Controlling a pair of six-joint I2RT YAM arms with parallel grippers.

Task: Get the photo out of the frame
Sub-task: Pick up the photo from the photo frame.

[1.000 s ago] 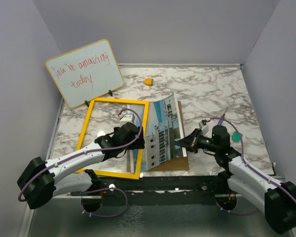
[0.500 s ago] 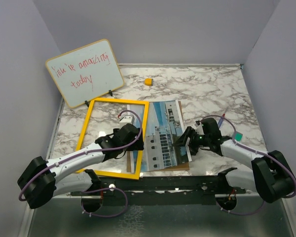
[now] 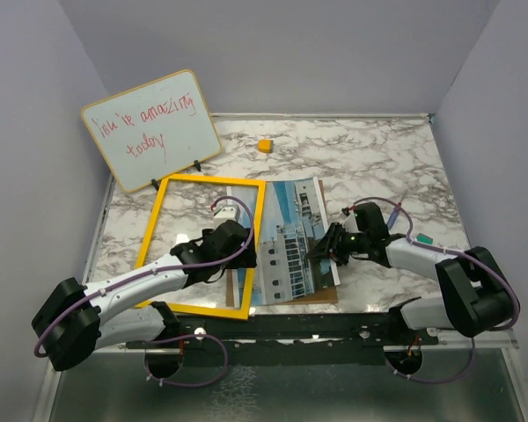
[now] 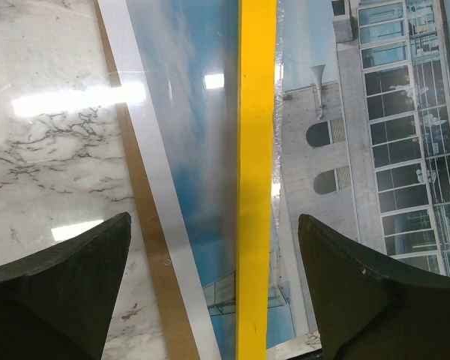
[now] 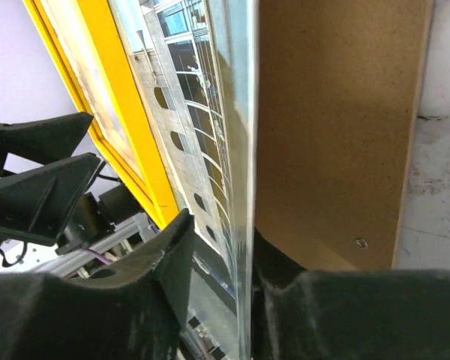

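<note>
The yellow frame [image 3: 202, 246] lies flat on the left of the marble table. The photo [image 3: 290, 237] of a white building rests on a brown backing board [image 3: 328, 293], its left part under the frame's right rail [image 4: 256, 150]. My left gripper [image 4: 214, 221] hovers open, straddling that rail. My right gripper [image 5: 223, 232] is at the photo's right edge [image 5: 244, 150]. The edge stands between its fingers. One finger lies against the photo's underside and the other stands a little off the printed face, so the jaws are open.
A wood-edged whiteboard [image 3: 150, 132] with red writing leans at the back left. A small yellow block [image 3: 265, 145] sits at the back centre. Grey walls close in the table on three sides. The left arm's fingers [image 5: 37, 172] show beyond the frame in the right wrist view.
The photo's right side, held tilted up a second ago, has sunk lower but is still raised off the backing board. The right gripper let go and moved left to the photo's edge. The left arm stayed put.
</note>
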